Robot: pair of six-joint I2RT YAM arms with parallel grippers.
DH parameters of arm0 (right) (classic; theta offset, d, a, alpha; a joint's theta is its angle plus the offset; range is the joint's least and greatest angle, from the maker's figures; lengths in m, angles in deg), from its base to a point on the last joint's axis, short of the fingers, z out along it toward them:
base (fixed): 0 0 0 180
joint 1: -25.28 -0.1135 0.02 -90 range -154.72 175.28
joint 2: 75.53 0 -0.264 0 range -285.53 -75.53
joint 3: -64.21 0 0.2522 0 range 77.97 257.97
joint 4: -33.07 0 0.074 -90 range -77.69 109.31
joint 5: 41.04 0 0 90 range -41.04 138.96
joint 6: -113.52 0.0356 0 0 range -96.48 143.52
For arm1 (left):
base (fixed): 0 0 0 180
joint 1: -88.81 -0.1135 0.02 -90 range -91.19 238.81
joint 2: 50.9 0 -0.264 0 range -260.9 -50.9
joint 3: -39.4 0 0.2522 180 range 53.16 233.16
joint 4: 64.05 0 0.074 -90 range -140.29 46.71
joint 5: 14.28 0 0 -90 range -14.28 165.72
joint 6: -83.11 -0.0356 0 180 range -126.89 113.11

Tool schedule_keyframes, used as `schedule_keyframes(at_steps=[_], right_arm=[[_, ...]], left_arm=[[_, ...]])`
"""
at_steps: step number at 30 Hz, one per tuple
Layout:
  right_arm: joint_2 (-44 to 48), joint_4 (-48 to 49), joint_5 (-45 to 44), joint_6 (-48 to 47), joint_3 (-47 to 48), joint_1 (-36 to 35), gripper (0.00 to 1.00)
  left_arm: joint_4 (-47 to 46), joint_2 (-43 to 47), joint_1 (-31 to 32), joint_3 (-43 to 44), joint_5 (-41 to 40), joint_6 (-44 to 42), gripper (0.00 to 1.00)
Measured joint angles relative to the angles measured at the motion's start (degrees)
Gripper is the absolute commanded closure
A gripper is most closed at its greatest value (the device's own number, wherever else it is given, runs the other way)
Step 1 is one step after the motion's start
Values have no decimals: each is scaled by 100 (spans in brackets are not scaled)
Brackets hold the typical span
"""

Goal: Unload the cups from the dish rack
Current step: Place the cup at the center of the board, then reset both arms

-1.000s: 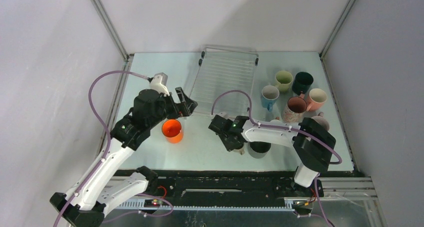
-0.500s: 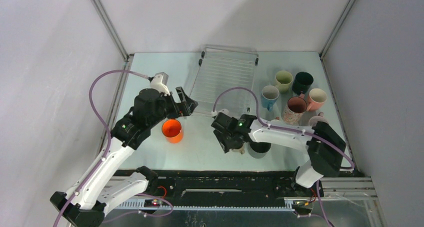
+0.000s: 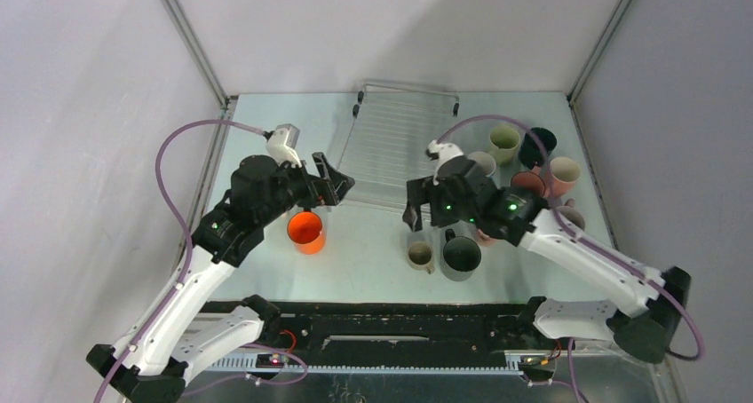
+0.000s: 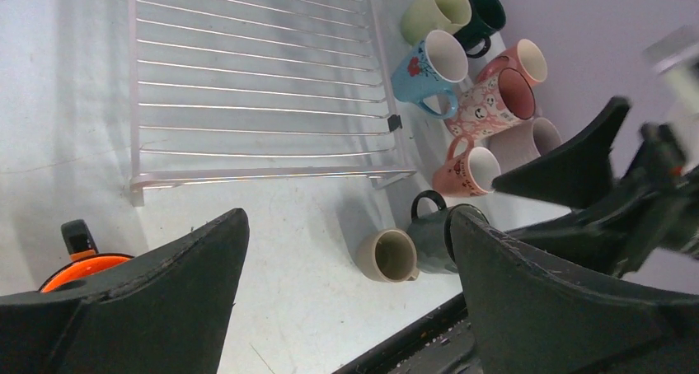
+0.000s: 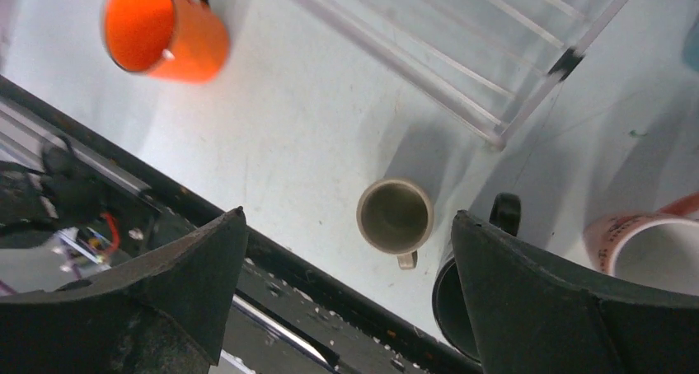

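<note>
Left tool (image 3: 330, 179): jaws spread wide, nothing between them, hanging over the surface (image 3: 364, 243) by the dish rack's near left corner. Orange cup (image 3: 306, 231): upright, just near of that tool; in the left wrist view a finger cuts most of it off. Dish rack (image 3: 391, 146): one, far centre, lying flat on the surface. Right tool (image 5: 348, 216): jaws apart, gripping nothing, above the cream cup (image 3: 420, 256), which stands upright touching or just beside the dark cup (image 3: 462, 255) on its right. Right of the rack, seven cups clustered: pale green cup (image 4: 437, 7), dark green cup (image 4: 482, 11), blue cup (image 4: 433, 65), plain pink cup (image 4: 519, 61), speckled pink cup (image 4: 494, 102), greyish cup (image 4: 532, 139), small pink cup (image 4: 470, 168). Ten cups in all, every one on the surface, off the rack. Blue cup carries a red motif, both patterned pink cups dark marks; none legible. From above, the right arm hides part of the cluster.
</note>
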Motion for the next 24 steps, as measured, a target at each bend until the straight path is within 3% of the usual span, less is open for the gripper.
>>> schedule_keyframes(at_steps=[14, 24], right_arm=[[1996, 1038, 175, 13, -96, 787, 0], [2243, 1384, 319, 22, -284, 831, 0]], left_arm=[[-144, -243, 133, 297, 356, -203, 0], [-120, -245, 140, 299, 286, -249, 0]])
